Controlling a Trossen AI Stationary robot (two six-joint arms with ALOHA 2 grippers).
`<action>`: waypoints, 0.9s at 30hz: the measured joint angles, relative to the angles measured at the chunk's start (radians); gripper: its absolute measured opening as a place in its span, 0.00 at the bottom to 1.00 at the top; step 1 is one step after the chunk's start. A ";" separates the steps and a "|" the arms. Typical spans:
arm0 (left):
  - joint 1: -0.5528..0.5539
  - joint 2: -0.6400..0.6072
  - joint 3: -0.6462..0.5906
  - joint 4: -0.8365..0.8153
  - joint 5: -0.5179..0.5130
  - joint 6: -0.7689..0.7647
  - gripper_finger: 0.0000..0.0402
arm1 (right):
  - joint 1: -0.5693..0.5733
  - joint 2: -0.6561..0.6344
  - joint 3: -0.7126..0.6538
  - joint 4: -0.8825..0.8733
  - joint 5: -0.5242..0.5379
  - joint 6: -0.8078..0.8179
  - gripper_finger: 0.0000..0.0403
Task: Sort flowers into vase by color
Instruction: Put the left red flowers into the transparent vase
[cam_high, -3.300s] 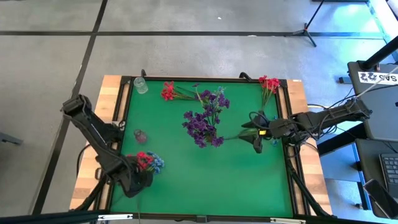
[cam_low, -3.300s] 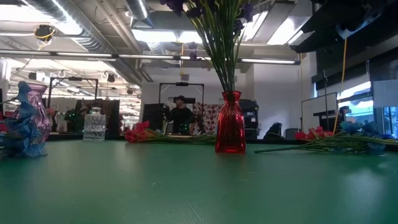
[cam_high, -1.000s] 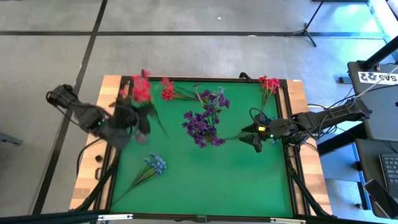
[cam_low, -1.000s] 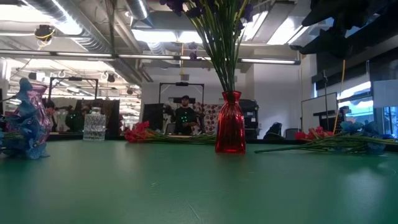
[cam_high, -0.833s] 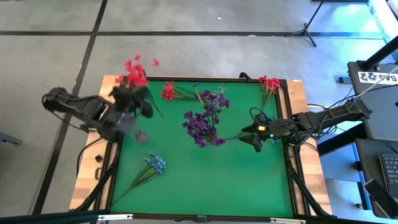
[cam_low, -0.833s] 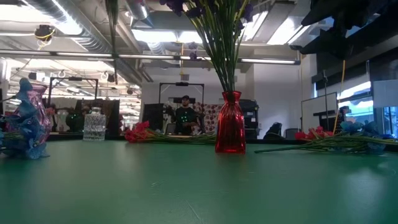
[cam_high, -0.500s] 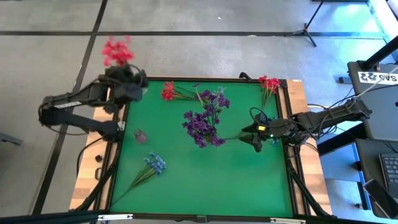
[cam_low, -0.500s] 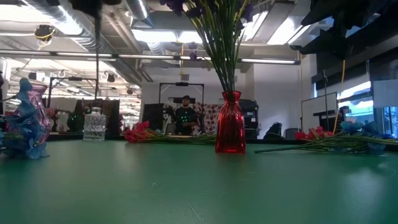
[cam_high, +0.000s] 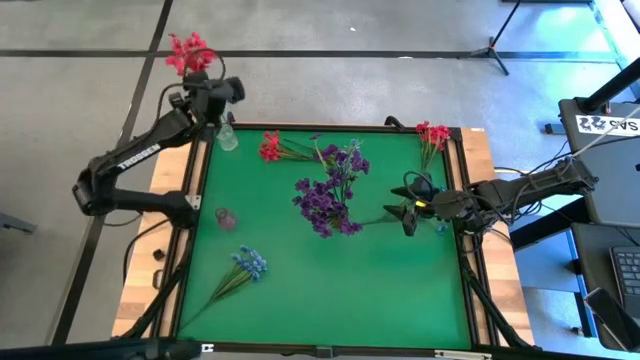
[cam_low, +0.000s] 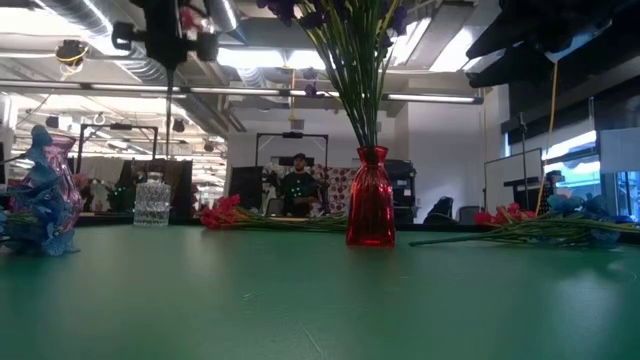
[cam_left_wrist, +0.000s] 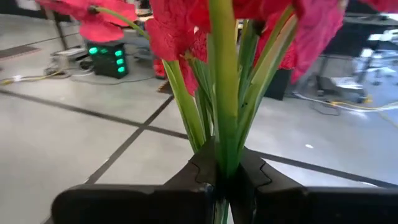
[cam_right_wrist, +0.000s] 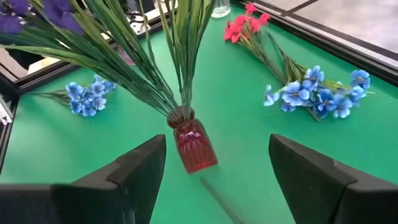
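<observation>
left tool (cam_high: 207, 88): clamps red flowers (cam_high: 187, 52), upper left above worktop (cam_high: 330, 290) | right tool (cam_high: 408, 217): wide, beside red vase (cam_right_wrist: 193, 145)

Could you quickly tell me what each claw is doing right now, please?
Left claw: closed on the red flowers, held up above the clear vase at the table's far left corner.
Right claw: open, holding nothing, facing the red vase.

Overhead, table-level, two wrist cameras.
</observation>
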 joint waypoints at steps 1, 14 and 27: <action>0.026 0.008 0.000 0.003 0.007 -0.001 0.03 | 0.000 0.000 0.000 0.001 -0.001 0.000 0.71; 0.063 0.035 -0.001 0.001 0.047 0.003 0.03 | 0.000 0.000 0.000 -0.002 0.097 0.006 0.71; 0.031 -0.031 -0.001 0.033 0.055 0.097 0.03 | 0.000 0.000 0.000 -0.006 0.138 0.010 0.71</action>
